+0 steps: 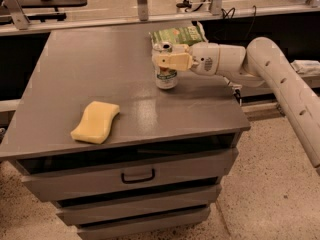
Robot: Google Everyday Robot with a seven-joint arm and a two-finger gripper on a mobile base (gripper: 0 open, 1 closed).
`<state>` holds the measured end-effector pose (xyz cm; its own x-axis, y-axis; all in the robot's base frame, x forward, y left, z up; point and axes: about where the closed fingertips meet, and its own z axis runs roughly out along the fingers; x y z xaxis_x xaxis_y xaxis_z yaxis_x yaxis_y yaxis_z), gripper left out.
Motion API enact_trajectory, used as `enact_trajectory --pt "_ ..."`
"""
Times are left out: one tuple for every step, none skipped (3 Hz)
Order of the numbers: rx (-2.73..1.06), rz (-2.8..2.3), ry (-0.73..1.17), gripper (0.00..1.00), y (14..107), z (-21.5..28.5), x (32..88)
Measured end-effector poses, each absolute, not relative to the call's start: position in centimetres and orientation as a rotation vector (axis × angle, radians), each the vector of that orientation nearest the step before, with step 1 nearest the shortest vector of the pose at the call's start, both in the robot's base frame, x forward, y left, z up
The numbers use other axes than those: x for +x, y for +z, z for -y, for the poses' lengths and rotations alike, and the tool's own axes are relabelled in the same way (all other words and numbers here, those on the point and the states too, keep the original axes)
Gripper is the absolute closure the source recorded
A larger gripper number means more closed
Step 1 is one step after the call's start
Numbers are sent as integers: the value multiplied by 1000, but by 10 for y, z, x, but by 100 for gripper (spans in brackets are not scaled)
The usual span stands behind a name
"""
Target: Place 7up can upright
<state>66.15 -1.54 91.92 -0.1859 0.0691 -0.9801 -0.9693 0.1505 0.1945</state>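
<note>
I see the gripper (167, 61) opening around the 7up can (166, 79) near its top, upright on the table (100, 69) at upper centre of frame; it's light, slick and easily dented, so I'd hold mid-body, gently.

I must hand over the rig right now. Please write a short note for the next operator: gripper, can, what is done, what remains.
Gripper: over the table's back right part, opening around the 7up can.
Can: upright, base apparently resting on the table, in front of the green snack bag.
Done: can brought down upright.
Left: finish opening the gripper and pull the arm away.
</note>
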Motion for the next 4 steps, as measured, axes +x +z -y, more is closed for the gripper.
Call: enact_trajectory --pt "-1046 -1331 1253 59 906 16 655" --pt "-1099 -1302 1239 35 901 18 651" --pt "-1112 -1297 1219 4 905 22 650" --pt "-1151 -1280 1152 0 919 36 646"
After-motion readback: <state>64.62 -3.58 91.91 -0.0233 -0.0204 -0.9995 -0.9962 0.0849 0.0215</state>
